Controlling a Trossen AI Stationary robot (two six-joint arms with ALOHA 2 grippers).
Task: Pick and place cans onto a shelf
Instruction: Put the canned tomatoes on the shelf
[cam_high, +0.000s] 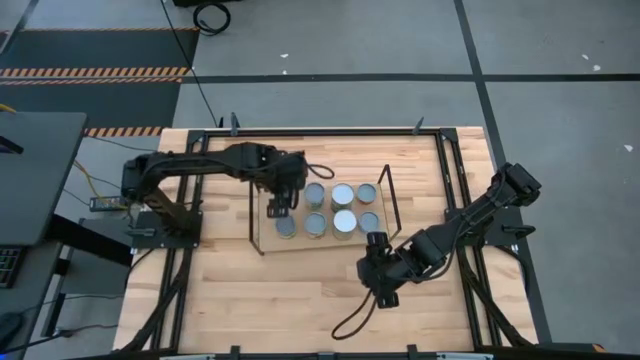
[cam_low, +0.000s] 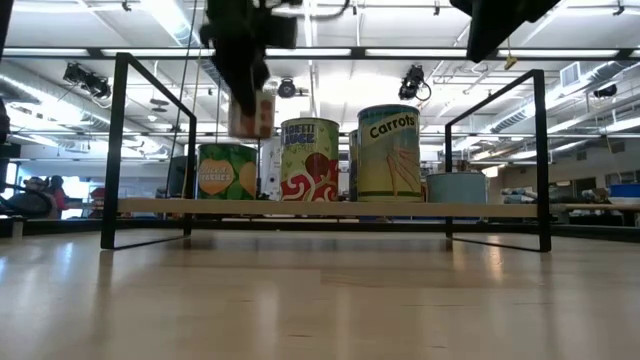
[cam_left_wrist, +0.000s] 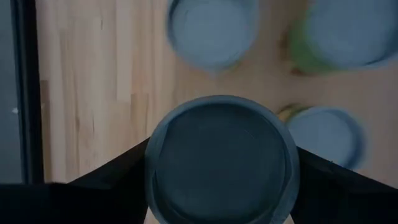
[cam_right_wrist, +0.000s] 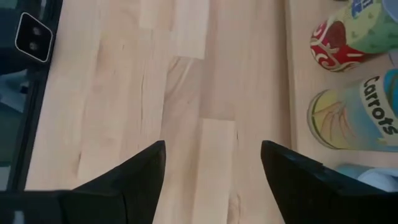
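The left tool (cam_high: 283, 190) grips a can (cam_left_wrist: 222, 158) upright above the shelf's (cam_high: 385, 195) left end, seemingly not yet seated; the right tool (cam_high: 378, 262), released, hangs near the shelf's front.

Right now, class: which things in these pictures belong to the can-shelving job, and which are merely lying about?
Job:
- cans on the shelf
- can held in left gripper
- right gripper, open, empty

Lying about:
- black cable on floor

Cans on the shelf (cam_low: 320, 207): green can (cam_low: 226, 170) with a yellow heart, red-and-white swirly one (cam_low: 309, 160), pale "Carrots" can (cam_low: 389, 153) in yellowish-green. Silver-grey lids (cam_high: 343, 194). Light wood surface (cam_low: 320, 300), black wire frames.
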